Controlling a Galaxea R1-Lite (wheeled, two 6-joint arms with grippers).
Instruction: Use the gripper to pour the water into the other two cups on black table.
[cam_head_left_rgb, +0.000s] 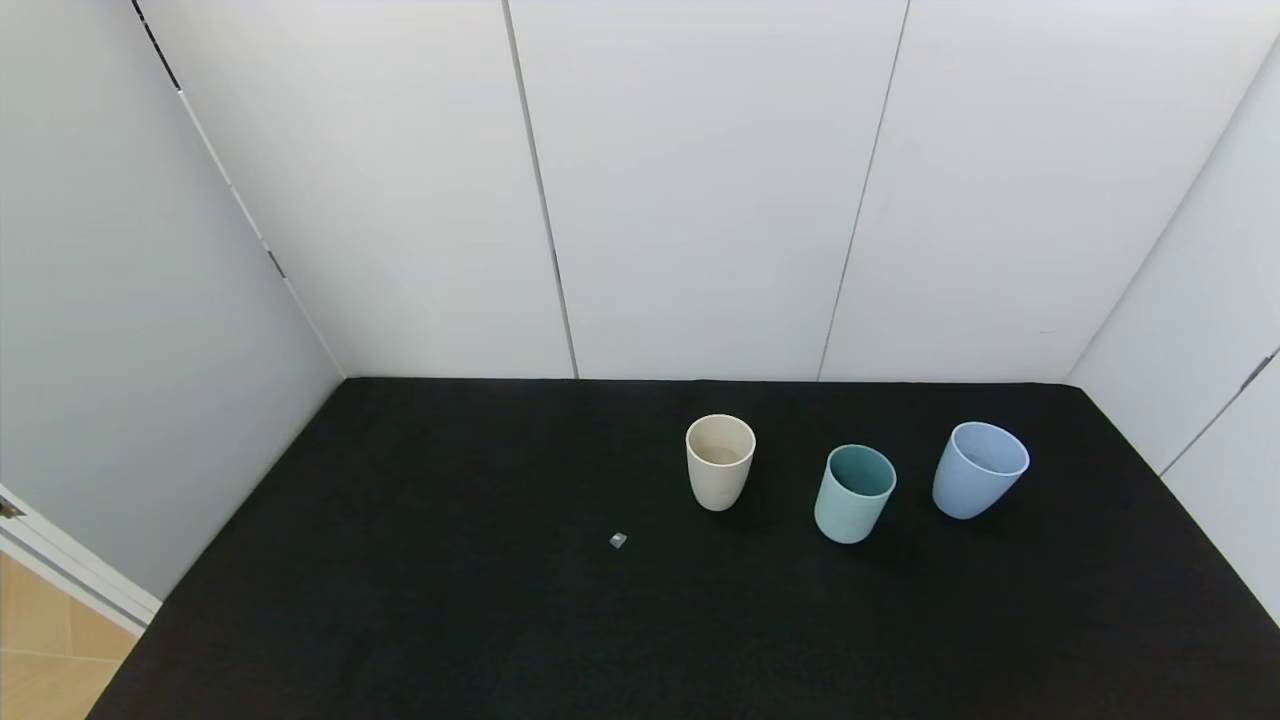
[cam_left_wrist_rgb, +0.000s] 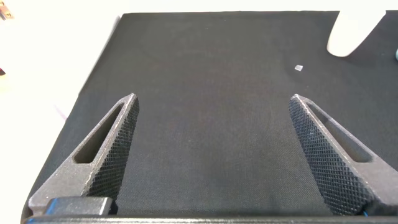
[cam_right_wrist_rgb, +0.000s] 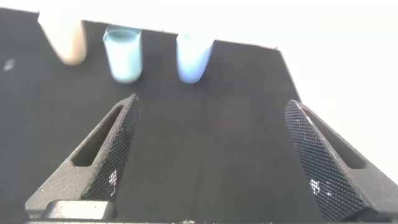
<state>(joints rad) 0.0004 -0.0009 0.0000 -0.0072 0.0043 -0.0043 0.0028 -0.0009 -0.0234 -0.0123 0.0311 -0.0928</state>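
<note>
Right gripper (cam_right_wrist_rgb: 208, 162): black, diamond-knurled wedge fingers (cam_right_wrist_rgb: 112, 158) spread wide, holding nothing, well above the black cloth-like table (cam_head_left_rgb: 420, 600), near its front edge, rt side. Left gripper (cam_left_wrist_rgb: 211, 155): same knurled fingers (cam_left_wrist_rgb: 115, 152), also wide apart and empty, near front edge, left side.

Three matte handleless tumblers stand upright in a row toward the far edge, rt of centre, all apart: beige cup (cam_head_left_rgb: 720, 461), teal-green cup (cam_head_left_rgb: 854, 493) w/ dark interior between the others, periwinkle-blue cup (cam_head_left_rgb: 979, 469) nearest the rt edge. Water not discernible.

Small grey cube-like bit (cam_head_left_rgb: 618, 540) lies mid-table, near the beige cup. White panelled walls (cam_head_left_rgb: 700, 180) enclose the far and side edges; pale wood floor (cam_head_left_rgb: 45, 650) at front-left corner.
</note>
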